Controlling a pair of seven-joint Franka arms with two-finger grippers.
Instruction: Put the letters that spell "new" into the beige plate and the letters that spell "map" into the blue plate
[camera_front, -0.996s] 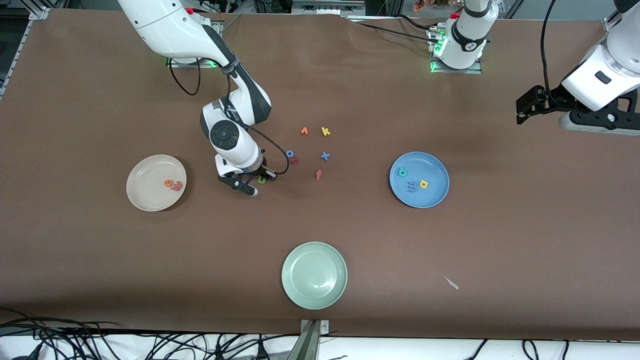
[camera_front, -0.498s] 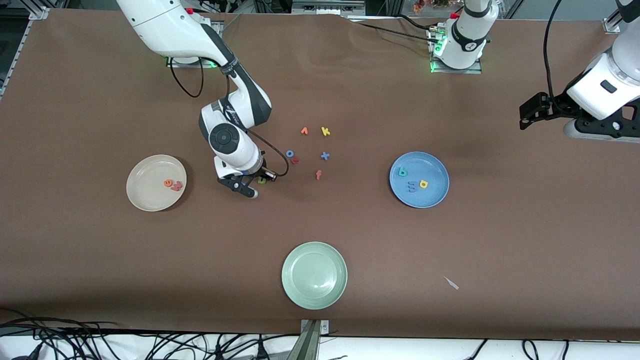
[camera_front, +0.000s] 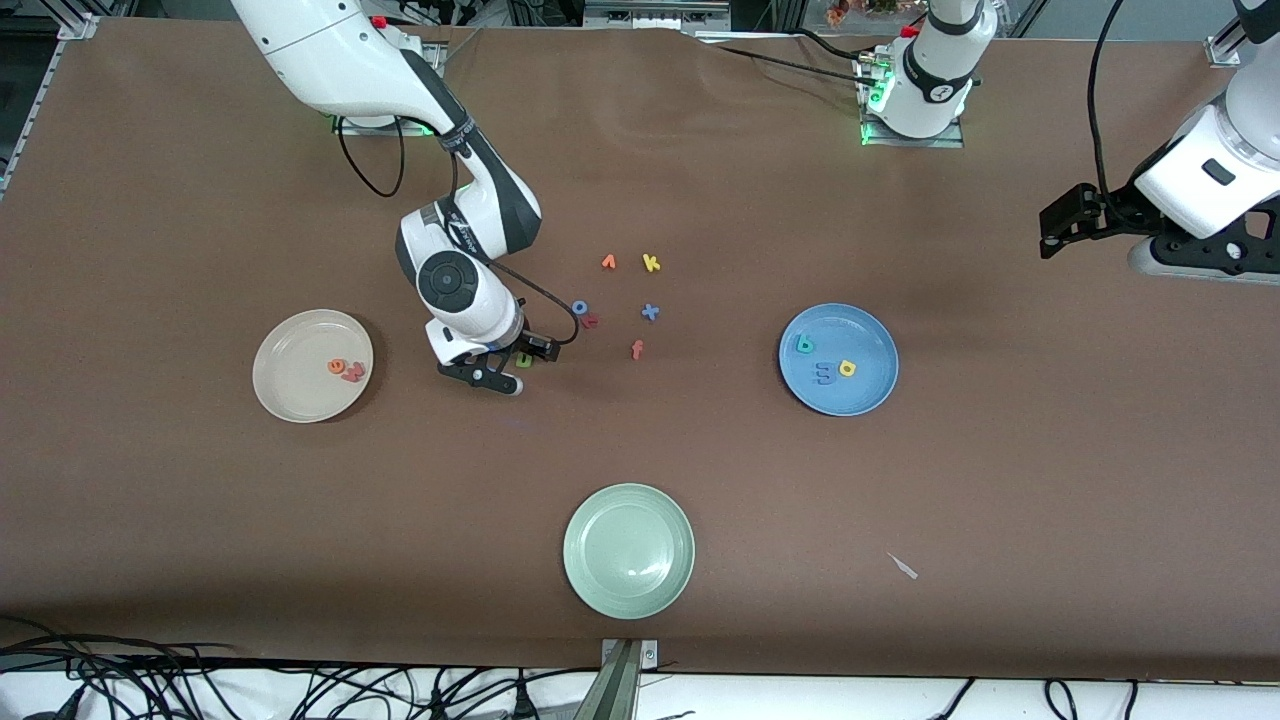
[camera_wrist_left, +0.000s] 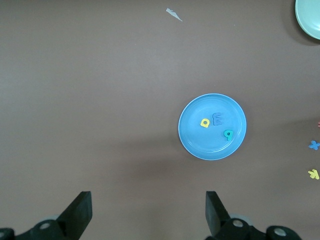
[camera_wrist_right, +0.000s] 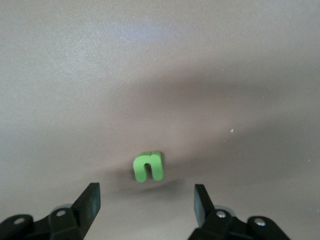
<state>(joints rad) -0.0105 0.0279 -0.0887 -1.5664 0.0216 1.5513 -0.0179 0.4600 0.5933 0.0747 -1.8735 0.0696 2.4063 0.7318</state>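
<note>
The green n (camera_wrist_right: 148, 166) lies flat on the brown table, just ahead of my right gripper (camera_wrist_right: 146, 202), whose jaws are open and hold nothing. From the front, the right gripper (camera_front: 525, 370) hangs low over the n (camera_front: 523, 360). The beige plate (camera_front: 290, 395) holds the orange e (camera_front: 337, 367) and the red w (camera_front: 353, 373). On the blue plate (camera_front: 860, 335) lie the teal p (camera_front: 805, 345), blue m (camera_front: 825, 374) and yellow a (camera_front: 847, 368). My left gripper (camera_wrist_left: 148, 212) waits open and empty, high over its end of the table.
Loose letters lie between the plates: an orange one (camera_front: 608, 262), yellow k (camera_front: 651, 263), blue o (camera_front: 579, 307) touching a small red letter (camera_front: 590, 321), blue x (camera_front: 650, 312), orange f (camera_front: 637, 349). A pale green plate (camera_front: 628, 550) sits near the front edge, beside a white scrap (camera_front: 903, 566).
My right gripper has gone from shut to open over the green n, which stays on the table. The left arm hardly moved.
</note>
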